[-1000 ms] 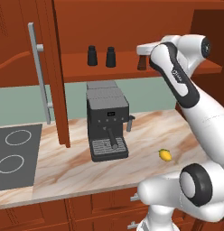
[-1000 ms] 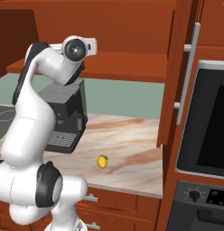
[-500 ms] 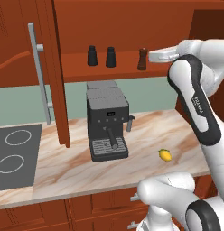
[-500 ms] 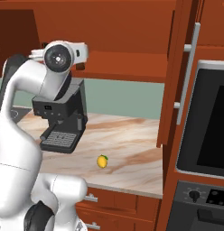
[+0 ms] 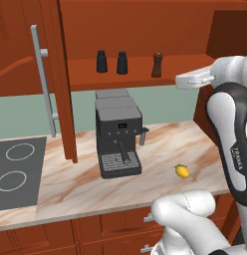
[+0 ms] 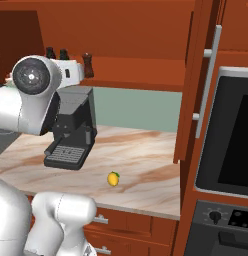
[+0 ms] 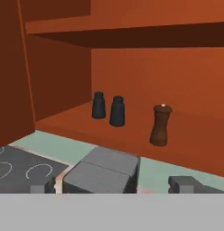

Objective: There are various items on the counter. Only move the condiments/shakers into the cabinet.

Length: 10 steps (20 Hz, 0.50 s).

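Two small black tapered shakers (image 5: pixel 101 61) (image 5: pixel 122 63) stand upright side by side on the cabinet shelf (image 5: pixel 135 79), close together but not touching. To their right, set clearly apart, stands the slim dark-brown mill (image 5: pixel 156 65), turned in profile with a small pale knob on top. From my hand camera I see the same row: the shakers (image 7: pixel 99 105) (image 7: pixel 117 111) toward the far left of the shelf and the mill (image 7: pixel 160 125) nearer its front edge, all three upright on the red-brown wood.

The cabinet's door (image 5: pixel 56 79) is swung open on the left, its long grey bar handle (image 5: pixel 43 79) facing out.

Below, on the marbled counter (image 5: pixel 160 172), the dark-grey coffee machine (image 5: pixel 118 134) sits under the shelf, and the yellow lemon (image 5: pixel 182 171) lies alone near the front edge to the right. The black stovetop (image 5: pixel 16 172) is at the far left.

My gripper (image 5: pixel 187 79) hangs in the air to the right of the mill, well clear of it, holding nothing; whether its fingers are spread or closed I cannot tell.
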Available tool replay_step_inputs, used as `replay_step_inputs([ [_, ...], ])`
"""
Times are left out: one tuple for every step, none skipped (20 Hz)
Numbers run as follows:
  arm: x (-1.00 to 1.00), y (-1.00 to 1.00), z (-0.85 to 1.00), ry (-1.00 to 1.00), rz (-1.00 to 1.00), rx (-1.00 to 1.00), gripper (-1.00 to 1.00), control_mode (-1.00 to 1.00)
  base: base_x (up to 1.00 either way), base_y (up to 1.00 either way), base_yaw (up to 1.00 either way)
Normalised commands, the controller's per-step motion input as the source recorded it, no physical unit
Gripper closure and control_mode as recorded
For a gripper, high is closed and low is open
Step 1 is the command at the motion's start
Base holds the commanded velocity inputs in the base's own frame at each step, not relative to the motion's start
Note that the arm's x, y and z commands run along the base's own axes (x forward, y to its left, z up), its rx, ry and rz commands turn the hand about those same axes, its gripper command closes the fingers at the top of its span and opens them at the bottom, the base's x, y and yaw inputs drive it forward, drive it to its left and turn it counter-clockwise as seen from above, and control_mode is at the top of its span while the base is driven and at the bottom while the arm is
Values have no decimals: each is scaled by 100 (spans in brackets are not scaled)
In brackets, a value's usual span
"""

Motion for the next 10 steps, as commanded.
replay_step_inputs([
  [-61,0,-24,32,0,-13,-100,-100,0,0,0],
  [-39,0,-41,39,-1,-16,-100,-100,0,0,0],
  [-31,0,-60,39,-2,-19,-100,-100,0,0,0],
  [-24,0,-72,35,-3,-21,-100,-100,0,0,0],
  [-18,0,-74,28,-3,-20,-100,-100,0,0,0],
  [-9,0,-78,27,-5,-19,-100,-100,0,0,0],
  [0,4,-82,27,-6,-19,-100,-100,0,0,0],
  [0,6,-89,29,-6,-19,-100,-100,0,0,0],
  [0,6,-91,29,-6,-20,-100,-100,0,0,0],
  [0,5,-89,26,-6,-18,-100,-100,0,0,0],
])
